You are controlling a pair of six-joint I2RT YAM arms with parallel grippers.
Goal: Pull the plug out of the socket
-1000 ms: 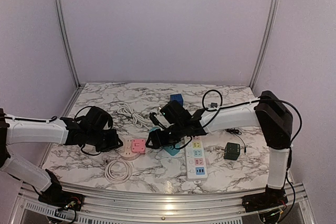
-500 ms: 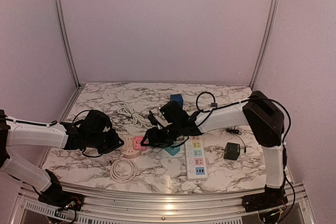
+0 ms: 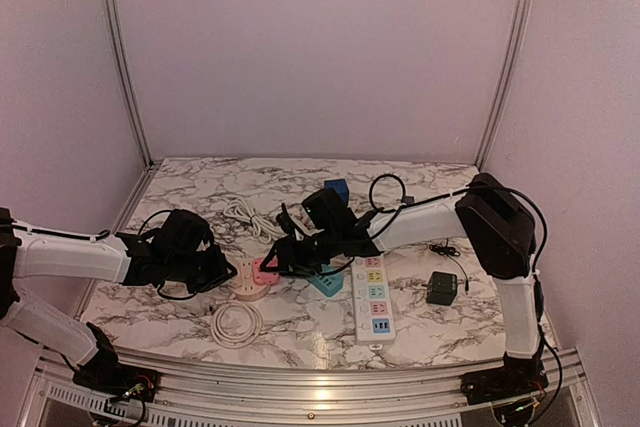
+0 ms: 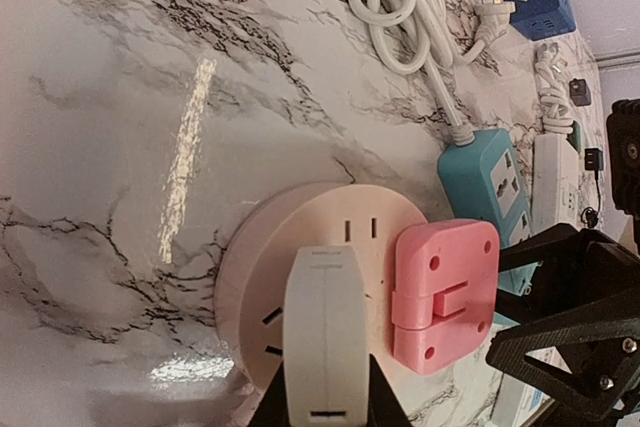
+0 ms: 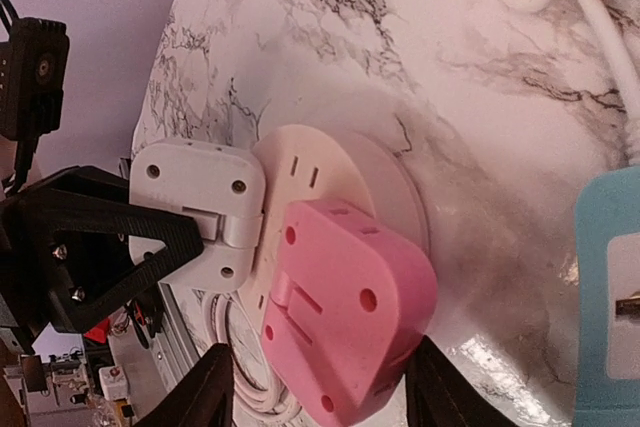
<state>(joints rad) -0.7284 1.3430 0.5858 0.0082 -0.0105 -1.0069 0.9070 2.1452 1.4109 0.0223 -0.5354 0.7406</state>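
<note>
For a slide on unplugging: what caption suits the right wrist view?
Right hand straddles the rounded pink plastic plug seated in the round beige socket hub, beside a white square plug.

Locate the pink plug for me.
Top external view, left of table centre: the pink plug sits in the round beige socket, beside the white plug the left claw holds, with the teal socket block to its right.

— Where do we find ourselves?
— We read this as a robotics lab test cell: plain lilac panels framed by aluminium posts, a marble-print tabletop edged with an extruded rail, and a power strip among several lying on it
</note>
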